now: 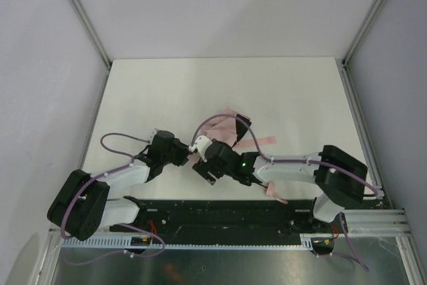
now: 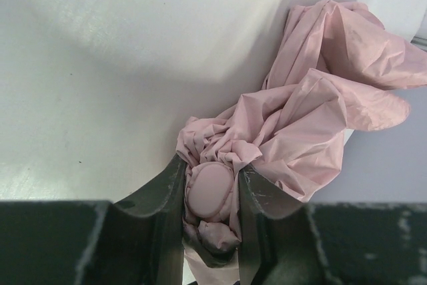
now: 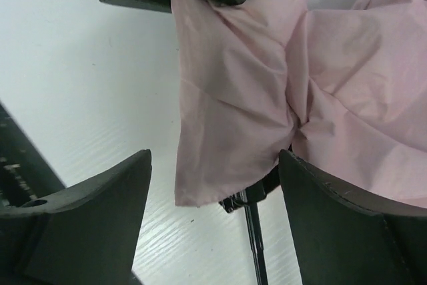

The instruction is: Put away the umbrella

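The left gripper [image 2: 212, 177] clamps the pink end of the umbrella [image 2: 313, 111], whose fabric spills toward 1 o'clock on the table [image 1: 167, 91], while the right gripper [image 3: 213, 165] gapes wide over that fabric.

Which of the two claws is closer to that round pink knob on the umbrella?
Left. The left end effector is clamped on the round pink knob of the umbrella. The right end effector hangs open over the pink canopy and black shaft, off the knob.

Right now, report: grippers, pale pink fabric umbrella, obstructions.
Left gripper shut on rounded end of pale pink fabric umbrella. Right gripper open astride loose canopy. No obstruction seen.
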